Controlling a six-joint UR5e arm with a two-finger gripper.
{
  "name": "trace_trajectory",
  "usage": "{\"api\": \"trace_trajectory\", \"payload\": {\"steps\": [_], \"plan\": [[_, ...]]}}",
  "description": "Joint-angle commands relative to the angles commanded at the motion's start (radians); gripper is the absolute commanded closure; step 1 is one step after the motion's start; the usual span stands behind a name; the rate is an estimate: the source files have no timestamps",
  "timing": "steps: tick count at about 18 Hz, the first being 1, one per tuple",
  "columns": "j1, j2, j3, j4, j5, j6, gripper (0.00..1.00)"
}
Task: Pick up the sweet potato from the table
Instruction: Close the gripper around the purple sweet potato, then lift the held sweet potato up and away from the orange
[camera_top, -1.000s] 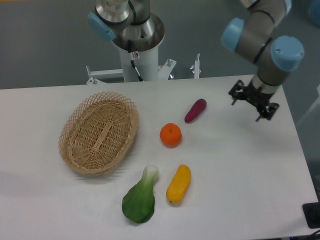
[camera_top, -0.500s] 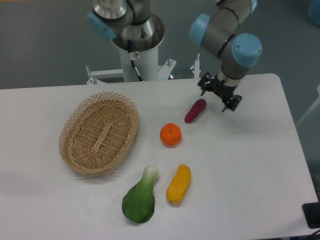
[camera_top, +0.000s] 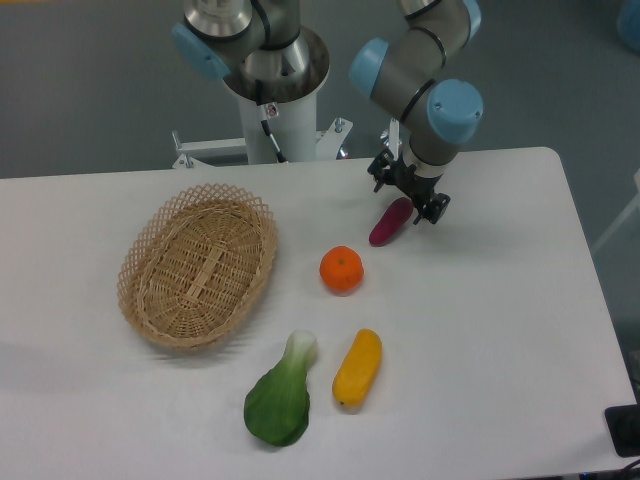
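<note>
On the white table we see five things laid out under the arm, which bends down from the top of the view toward the far middle of the tabletop. The biggest is a woven basket on the left, lying flat and well apart from the rest. Near the front edge lies a green leafy vegetable with a pale stalk, and just beside it to the right a yellow oblong vegetable. Farther back sits an orange, and behind it to the right the sweet potato rests on the table, slanting with its upper end toward the arm. The gripper hangs right over that upper end, its dark fingers spread to either side of the tip, so we read it as open; whether the fingers touch the sweet potato we cannot tell.
</note>
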Motion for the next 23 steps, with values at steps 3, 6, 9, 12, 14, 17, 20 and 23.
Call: {"api": "trace_trajectory", "payload": {"steps": [3, 6, 9, 12, 14, 17, 20, 23], "plan": [[0.002, 0.0, 0.0, -0.002, 0.0, 0.0, 0.53], [0.002, 0.002, 0.005, 0.0, 0.0, -0.002, 0.79], [0.002, 0.008, 0.017, -0.002, 0.0, -0.002, 0.91], [0.003, 0.017, 0.064, -0.005, 0.012, -0.003, 0.91], [0.006, 0.018, 0.098, -0.006, 0.012, -0.002, 0.9], [0.009, 0.018, 0.161, -0.023, 0.006, -0.002, 0.89], [0.026, 0.017, 0.204, -0.023, 0.0, -0.002, 0.89], [0.04, 0.009, 0.28, -0.025, 0.002, -0.002, 0.89]]}}
